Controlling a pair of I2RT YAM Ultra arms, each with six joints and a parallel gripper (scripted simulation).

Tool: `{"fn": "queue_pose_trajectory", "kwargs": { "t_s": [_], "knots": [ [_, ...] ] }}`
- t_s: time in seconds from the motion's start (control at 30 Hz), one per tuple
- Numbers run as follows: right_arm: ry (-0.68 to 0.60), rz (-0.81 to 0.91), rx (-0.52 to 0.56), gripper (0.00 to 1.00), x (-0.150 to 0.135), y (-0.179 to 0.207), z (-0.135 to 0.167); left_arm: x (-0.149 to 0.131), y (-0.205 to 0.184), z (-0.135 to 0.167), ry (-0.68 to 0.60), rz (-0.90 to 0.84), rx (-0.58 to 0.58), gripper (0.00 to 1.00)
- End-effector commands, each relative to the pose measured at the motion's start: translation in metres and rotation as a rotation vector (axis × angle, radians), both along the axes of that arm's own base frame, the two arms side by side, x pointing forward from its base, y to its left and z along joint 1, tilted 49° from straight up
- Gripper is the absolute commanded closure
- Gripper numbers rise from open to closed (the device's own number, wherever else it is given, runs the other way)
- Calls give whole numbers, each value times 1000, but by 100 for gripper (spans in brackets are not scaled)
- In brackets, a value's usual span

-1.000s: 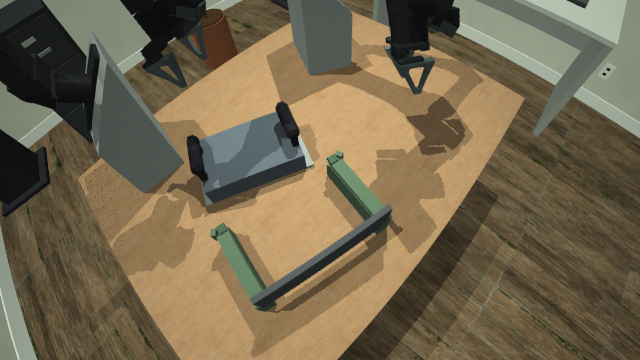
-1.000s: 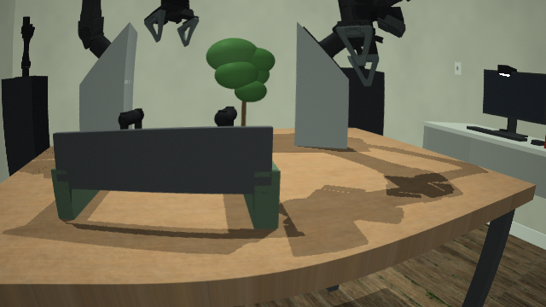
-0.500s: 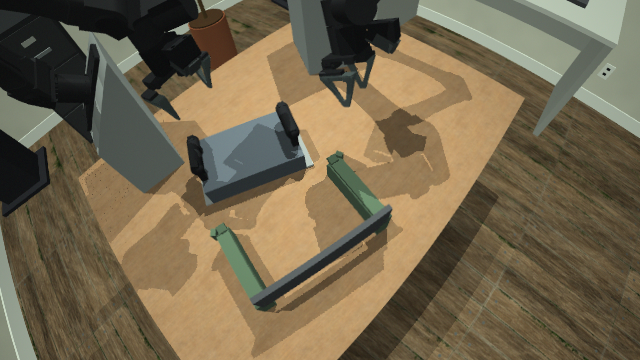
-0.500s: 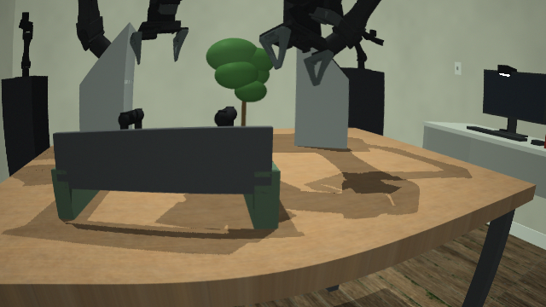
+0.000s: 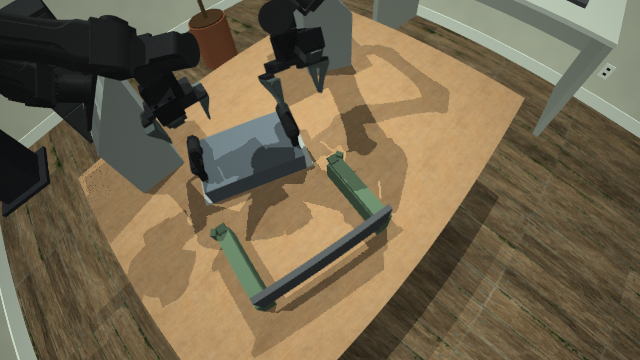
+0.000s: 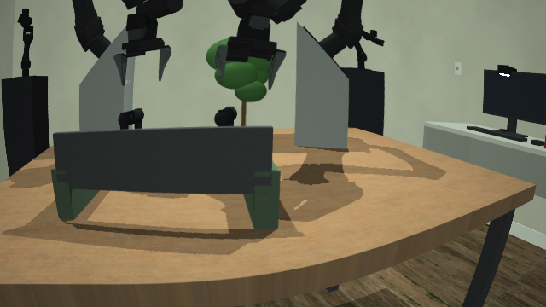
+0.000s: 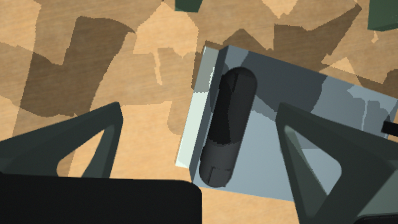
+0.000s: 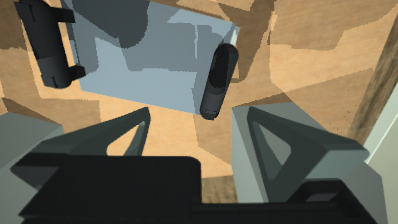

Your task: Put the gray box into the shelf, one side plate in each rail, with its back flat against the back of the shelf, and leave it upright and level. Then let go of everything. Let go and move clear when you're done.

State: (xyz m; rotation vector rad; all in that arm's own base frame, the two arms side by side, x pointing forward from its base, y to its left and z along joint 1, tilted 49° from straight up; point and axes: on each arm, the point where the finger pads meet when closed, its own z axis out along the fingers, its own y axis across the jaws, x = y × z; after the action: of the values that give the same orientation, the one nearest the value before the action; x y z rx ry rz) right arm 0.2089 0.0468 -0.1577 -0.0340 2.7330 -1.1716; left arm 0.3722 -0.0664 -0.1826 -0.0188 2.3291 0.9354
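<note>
The gray box lies on the table in front of the open end of the shelf, turned a little off its line. It has a black handle at each end. The shelf has two green rails and a dark back panel, which hides the box in the exterior view except for the handle tops. My left gripper hangs open above one handle. My right gripper is open above and just behind the other handle. Both are empty.
Two tall slanted gray panels stand on the table, one beside each arm. A brown plant pot stands on the floor behind the table. A white desk is at the far right.
</note>
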Motion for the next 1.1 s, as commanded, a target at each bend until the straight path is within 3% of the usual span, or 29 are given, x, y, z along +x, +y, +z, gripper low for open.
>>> {"fn": "queue_pose_trajectory", "kwargs": {
  "t_s": [0.0, 0.07, 0.27, 0.47, 0.53, 0.7, 0.83, 0.87, 1.0, 1.07],
  "knots": [
    [-92, -88, 1, 0, 1, -15, -2, -9, -19, -13, 31, -122, 69, 0],
    [-117, -131, 3, 0, 1, -22, -2, 0, -34, -18, 11, -154, 71, 0],
    [-158, -198, 10, 0, 4, -31, 0, -42, -16, -39, 129, -215, 168, 0],
    [-126, -170, 1, 0, 2, -29, -3, -23, -34, -28, 67, -207, 120, 0],
    [-63, -167, -52, 0, -16, -44, 2, -54, -9, -48, 172, -204, 180, 0],
    [-113, -171, -6, 0, 0, -32, 1, -40, -20, -37, 128, -200, 151, 0],
    [-113, -174, -7, 0, -2, -33, 2, -43, -18, -39, 142, -198, 159, 0],
    [-94, -184, -23, 0, -8, -49, -9, -27, -16, -52, 118, -194, 133, 0],
    [-116, -178, -5, 0, 1, -46, -12, -31, -9, -53, 132, -201, 145, 0],
    [-108, -178, -11, 0, -3, -53, -15, -19, -12, -55, 109, -201, 131, 0]
  ]
}}
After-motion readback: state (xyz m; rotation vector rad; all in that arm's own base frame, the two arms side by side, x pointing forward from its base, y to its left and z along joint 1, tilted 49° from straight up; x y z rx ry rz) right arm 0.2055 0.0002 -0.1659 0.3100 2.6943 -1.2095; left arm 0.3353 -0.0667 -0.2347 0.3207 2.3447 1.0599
